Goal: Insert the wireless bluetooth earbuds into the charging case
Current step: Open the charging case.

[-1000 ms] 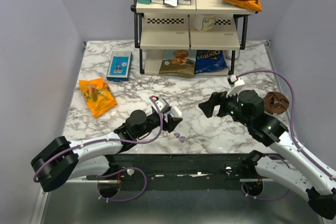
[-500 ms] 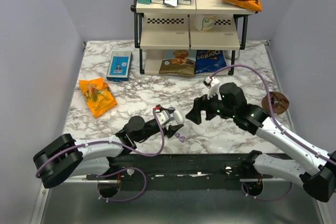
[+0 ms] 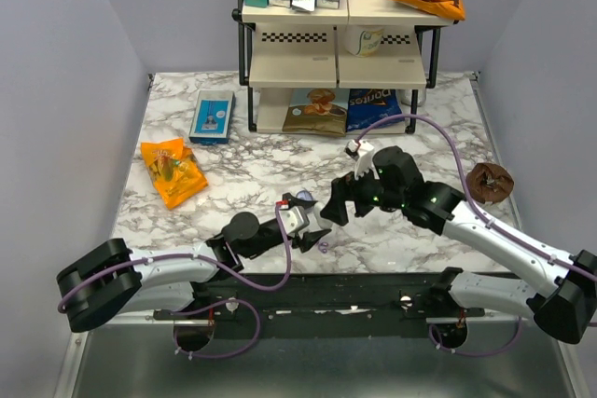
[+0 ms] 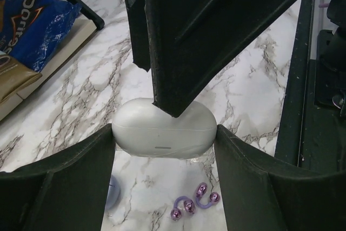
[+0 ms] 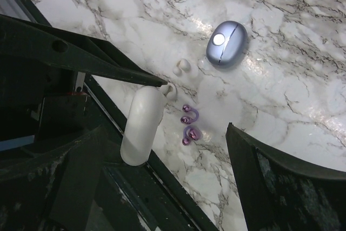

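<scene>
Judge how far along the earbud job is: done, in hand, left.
Done: nothing; both tiny purple ring-tipped earbuds lie on the marble, apart from the round lavender-blue glossy case, which looks shut. In hand: the left gripper clamps a white oval pebble case; the right gripper hovers open. Left: open that case, seat both buds.

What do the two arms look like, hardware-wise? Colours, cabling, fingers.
Left arm and right arm match: white rounded link shells, black cylindrical joints and black wrist housings. A lavender cable loops loosely along each. The fingers are matte black, broad and wedge-shaped, tapering to the tips. No markings are legible.
</scene>
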`<action>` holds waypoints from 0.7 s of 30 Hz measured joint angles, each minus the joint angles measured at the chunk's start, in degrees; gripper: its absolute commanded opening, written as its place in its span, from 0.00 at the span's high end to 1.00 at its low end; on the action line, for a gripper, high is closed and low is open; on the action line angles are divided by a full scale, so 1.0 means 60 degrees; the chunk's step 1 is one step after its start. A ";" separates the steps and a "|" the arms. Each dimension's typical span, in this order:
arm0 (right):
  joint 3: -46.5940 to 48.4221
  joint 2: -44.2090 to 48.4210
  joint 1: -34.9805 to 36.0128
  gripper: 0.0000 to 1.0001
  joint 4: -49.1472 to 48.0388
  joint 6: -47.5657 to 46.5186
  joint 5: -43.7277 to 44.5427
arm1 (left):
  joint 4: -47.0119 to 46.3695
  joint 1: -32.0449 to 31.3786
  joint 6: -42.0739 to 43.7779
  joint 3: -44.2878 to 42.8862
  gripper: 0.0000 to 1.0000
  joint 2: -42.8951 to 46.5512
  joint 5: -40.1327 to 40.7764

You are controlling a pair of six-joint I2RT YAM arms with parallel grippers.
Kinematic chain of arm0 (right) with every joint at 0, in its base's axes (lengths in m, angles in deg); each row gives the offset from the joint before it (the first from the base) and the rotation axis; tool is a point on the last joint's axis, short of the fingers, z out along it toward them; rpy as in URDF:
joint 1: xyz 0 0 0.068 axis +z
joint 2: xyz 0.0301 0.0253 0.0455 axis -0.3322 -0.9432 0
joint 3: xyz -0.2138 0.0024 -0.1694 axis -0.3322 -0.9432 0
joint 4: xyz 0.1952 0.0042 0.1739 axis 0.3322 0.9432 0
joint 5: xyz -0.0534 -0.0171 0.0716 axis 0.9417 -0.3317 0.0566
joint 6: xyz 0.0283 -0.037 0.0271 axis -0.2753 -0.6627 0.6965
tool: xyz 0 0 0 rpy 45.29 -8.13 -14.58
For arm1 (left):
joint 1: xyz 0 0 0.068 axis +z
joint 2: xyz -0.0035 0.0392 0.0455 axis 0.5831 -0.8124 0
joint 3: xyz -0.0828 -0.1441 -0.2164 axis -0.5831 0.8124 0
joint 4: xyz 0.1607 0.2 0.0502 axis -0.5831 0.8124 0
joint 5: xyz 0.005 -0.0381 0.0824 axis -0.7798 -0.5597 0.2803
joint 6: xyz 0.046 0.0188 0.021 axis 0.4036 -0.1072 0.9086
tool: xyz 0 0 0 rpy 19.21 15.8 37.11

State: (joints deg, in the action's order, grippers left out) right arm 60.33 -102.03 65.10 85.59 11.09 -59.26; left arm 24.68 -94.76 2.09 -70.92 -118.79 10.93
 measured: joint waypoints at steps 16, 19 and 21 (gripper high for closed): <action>-0.0004 -0.0291 0.0022 0.00 0.0007 0.0076 -0.0076 | 0.0076 -0.0361 0.0237 0.0000 1.00 0.0372 0.0463; -0.0004 -0.0284 0.0022 0.00 -0.0004 0.0149 -0.0029 | 0.0131 -0.0386 0.0266 0.0000 1.00 0.0459 0.0539; -0.0007 -0.0255 0.0022 0.00 0.0000 0.0222 0.0051 | 0.0149 -0.0408 0.0270 0.0004 1.00 0.0492 0.0590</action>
State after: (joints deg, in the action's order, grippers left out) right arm 60.28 -103.56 65.23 85.59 12.42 -58.96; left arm 25.58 -97.21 3.70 -70.90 -115.84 14.47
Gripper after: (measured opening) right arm 0.997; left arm 0.752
